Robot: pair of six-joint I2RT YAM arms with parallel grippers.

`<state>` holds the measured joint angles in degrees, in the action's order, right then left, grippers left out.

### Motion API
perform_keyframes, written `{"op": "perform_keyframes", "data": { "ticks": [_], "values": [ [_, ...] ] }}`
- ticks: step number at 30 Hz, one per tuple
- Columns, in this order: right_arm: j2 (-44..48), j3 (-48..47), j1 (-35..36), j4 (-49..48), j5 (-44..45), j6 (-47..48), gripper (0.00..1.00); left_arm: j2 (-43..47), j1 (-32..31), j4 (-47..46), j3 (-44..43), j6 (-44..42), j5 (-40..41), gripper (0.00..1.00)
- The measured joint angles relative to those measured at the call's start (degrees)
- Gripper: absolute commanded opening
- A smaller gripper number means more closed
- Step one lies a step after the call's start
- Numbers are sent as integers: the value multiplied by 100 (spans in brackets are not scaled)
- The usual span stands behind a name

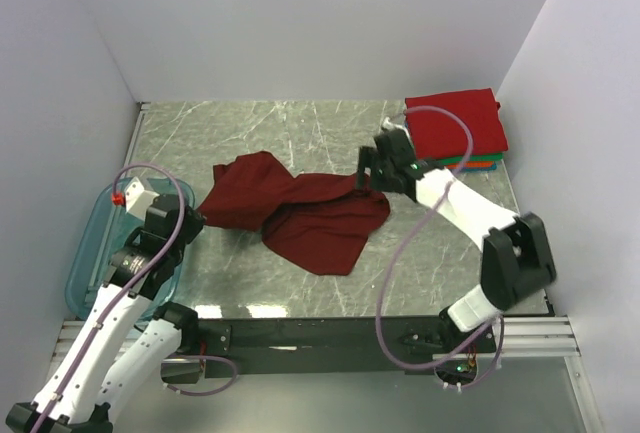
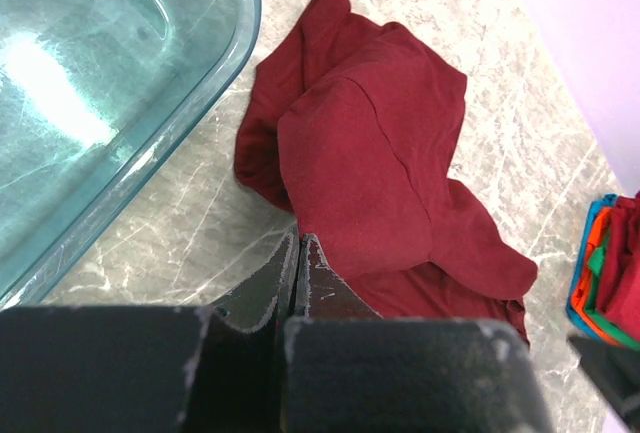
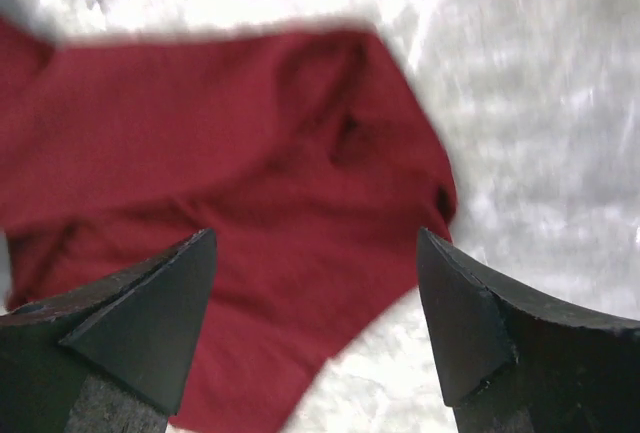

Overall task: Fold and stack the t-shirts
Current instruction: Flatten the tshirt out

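The dark maroon t-shirt (image 1: 300, 215) lies crumpled and unfolded in the middle of the table; it also shows in the left wrist view (image 2: 370, 163) and the right wrist view (image 3: 230, 183). A stack of folded t-shirts stands at the back right, with the bright red one (image 1: 455, 123) on top and green, orange and blue edges (image 1: 475, 164) under it. My left gripper (image 1: 190, 219) is shut on the shirt's near left edge. My right gripper (image 1: 367, 167) is wide open (image 3: 315, 253) just above the shirt's right edge.
A translucent teal plastic bin (image 1: 88, 253) stands at the table's left edge beside my left arm, and it fills the left wrist view's upper left (image 2: 100, 83). The folded stack shows at that view's right edge (image 2: 605, 273). White walls close in three sides.
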<state>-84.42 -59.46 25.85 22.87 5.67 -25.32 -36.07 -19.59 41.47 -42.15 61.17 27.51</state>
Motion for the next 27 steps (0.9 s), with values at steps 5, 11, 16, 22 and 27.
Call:
{"op": "perform_keyframes", "data": {
  "ticks": [5,11,16,22,27],
  "values": [
    [-1252,-1480,153,225,385,-15,85,90,0,-2,0,0,24,1],
    [-2743,-2761,238,645,758,155,79,96,0,-13,2,-24,28,1],
    [-3609,-3501,240,1099,940,365,70,90,0,-33,2,-28,22,1],
    [-3884,-3709,240,1342,1191,402,47,85,0,-46,11,-26,24,1],
    [-3884,-3707,240,1434,1360,332,35,98,0,-46,57,-24,22,1]
  ]
}}
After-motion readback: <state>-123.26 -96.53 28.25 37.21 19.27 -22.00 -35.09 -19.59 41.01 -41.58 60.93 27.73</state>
